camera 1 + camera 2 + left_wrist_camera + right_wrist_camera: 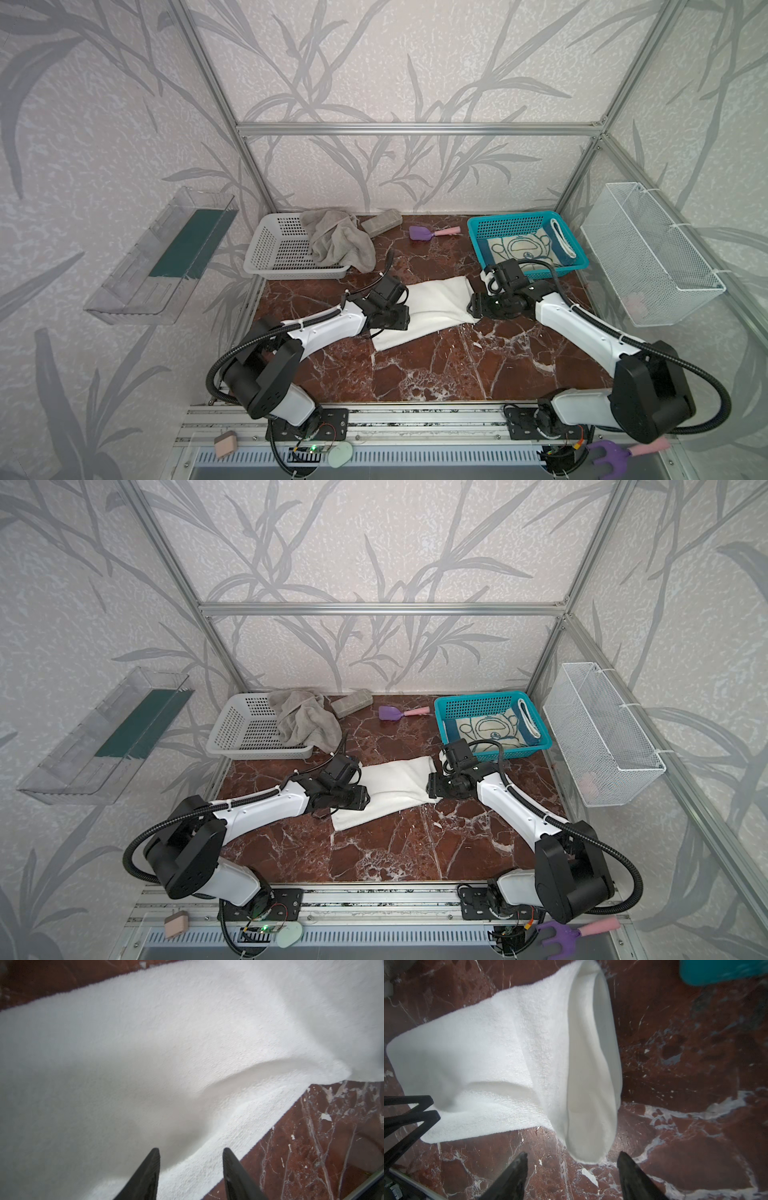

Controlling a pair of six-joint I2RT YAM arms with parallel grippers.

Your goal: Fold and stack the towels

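One block (381, 222), one scoop (419, 232) beyond white towel (436, 303)

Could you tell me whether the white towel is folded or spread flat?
Folded: the white towel lies on the table as a doubled strip, and its layers gape apart at one end.

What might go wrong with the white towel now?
The white towel bulges open at the end by the open right gripper, so its fold may flop apart. The left gripper hangs open just above it, so moving off could snag and wrinkle the towel.
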